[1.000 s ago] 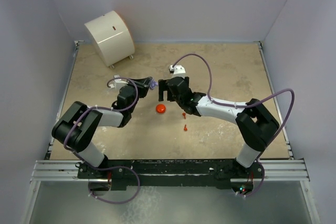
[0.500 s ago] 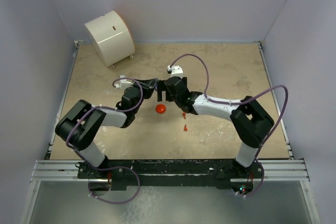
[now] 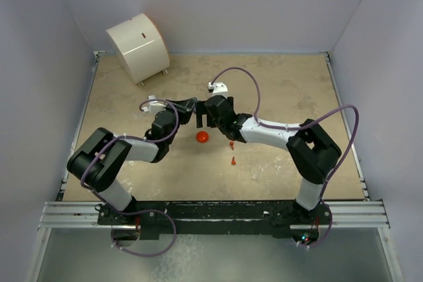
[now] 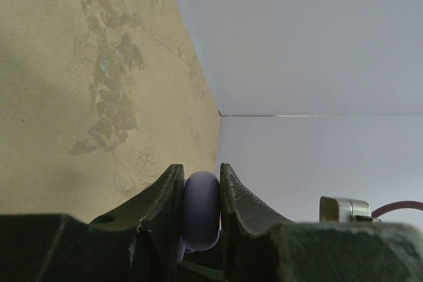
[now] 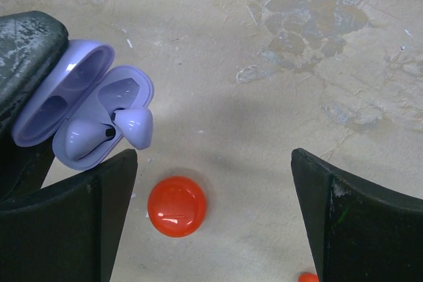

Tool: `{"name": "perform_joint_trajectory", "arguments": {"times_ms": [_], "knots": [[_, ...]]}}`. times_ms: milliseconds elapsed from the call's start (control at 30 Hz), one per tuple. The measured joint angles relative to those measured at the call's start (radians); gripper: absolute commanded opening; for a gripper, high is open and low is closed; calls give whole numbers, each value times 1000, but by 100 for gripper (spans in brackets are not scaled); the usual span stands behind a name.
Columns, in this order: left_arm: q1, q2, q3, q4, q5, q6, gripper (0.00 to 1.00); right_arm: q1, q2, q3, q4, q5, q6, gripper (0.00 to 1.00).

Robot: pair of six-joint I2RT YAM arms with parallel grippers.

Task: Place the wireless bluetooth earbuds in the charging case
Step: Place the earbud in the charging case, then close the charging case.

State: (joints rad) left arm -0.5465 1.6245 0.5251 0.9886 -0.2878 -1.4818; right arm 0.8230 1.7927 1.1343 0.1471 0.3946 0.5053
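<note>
The left claw (image 4: 201, 186) pinched the open lilac case (image 5: 79, 104), probably to steady it with its hollows facing the other arm. One lilac earbud (image 5: 132, 127) stood proud of its slot, just beside the right claw (image 5: 215, 170), which hung spread wide over a red case (image 5: 176, 206).

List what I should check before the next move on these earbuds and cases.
1. Left gripper shut on the lilac case: ok.
2. Lilac case lid open: ok.
3. Lilac earbuds fully seated: cannot tell; one looks raised.
4. Right gripper open, empty: ok.
5. Red case open for loading: not ok, shut on the table.
6. Red earbuds in a case: not ok, both lie loose on the table, the second here.
</note>
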Motion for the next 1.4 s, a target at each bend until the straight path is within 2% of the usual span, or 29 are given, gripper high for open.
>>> {"name": "perform_joint_trajectory", "arguments": {"times_ms": [1000,1200,1400], "knots": [[-19,-1,-28,14,20,-2,0,-82,-6,-5,25,-10,-2,100],[-19,-1,-33,33,0,-47,0,-101,-135,-143,93,-53,0,100],[-20,19,-37,83,-65,-163,0,-110,-291,-331,282,-72,-36,100]]}}
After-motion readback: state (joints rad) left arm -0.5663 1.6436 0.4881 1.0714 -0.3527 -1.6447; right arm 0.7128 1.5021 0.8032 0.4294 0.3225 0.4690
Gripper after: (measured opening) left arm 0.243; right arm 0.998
